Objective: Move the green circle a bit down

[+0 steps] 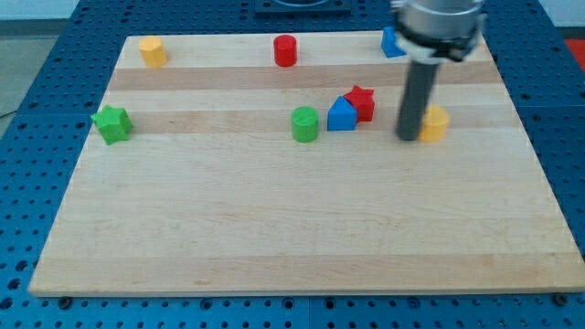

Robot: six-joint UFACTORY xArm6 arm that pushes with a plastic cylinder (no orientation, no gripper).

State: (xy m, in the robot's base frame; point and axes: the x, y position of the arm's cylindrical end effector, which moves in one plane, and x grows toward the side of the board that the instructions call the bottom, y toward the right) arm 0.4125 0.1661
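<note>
My tip [408, 137] against yellow block [434, 123] — well right of green circle [305, 124] — holds nothing.

The rod [416, 100] is smeared with motion blur, so my tip [408, 137] is a fuzzy guess at best. It covers the left edge of the yellow block [435, 123], whose shape I can't make out. The arm's upper body [439, 23] is cut off at the view's top and hides a small part of a blue block [391, 43].
</note>
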